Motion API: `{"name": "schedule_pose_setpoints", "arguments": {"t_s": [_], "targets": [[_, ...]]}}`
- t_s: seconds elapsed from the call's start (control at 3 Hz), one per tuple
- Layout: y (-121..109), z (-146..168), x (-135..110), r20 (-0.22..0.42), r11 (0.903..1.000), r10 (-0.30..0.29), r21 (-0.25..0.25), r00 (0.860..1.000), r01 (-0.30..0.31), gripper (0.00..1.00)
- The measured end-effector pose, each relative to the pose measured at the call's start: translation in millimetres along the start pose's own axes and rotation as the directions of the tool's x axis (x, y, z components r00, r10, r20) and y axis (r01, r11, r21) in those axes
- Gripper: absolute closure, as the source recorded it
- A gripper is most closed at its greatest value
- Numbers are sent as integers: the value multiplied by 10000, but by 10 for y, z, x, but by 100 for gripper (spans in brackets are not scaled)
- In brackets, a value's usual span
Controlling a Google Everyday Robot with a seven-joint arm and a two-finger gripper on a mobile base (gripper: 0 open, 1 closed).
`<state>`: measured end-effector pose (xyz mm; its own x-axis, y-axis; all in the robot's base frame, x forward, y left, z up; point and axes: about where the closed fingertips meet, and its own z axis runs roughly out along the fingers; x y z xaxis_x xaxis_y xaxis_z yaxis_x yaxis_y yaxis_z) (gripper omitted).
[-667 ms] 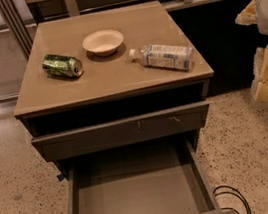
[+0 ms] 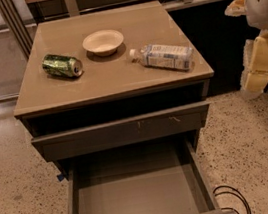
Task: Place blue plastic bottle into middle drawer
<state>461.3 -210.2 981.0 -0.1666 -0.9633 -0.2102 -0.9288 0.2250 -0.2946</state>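
The blue plastic bottle (image 2: 164, 57) lies on its side on the right part of the cabinet top, white cap pointing left toward the bowl. The middle drawer (image 2: 200, 179) is pulled wide open below, and its grey floor holds nothing. My gripper (image 2: 256, 75) hangs at the right edge of the view, beside the cabinet and right of the bottle, not touching it. It holds nothing that I can see.
A dented green can (image 2: 62, 65) lies at the left of the cabinet top (image 2: 120, 81). A small white bowl (image 2: 103, 41) stands at the back middle. The drawer above, with a scratched grey front (image 2: 122, 131), is nearly closed. Cables (image 2: 232, 199) lie on the speckled floor.
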Motion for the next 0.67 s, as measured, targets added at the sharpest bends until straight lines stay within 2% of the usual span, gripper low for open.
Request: {"name": "schedule_pose_setpoints", "arguments": {"t_s": [0.33, 0.67], "targets": [[-313, 70, -104, 736, 9989, -230, 417, 9970, 200, 0], [-652, 226, -148, 2082, 9974, 454, 449, 9770, -559, 0]]}}
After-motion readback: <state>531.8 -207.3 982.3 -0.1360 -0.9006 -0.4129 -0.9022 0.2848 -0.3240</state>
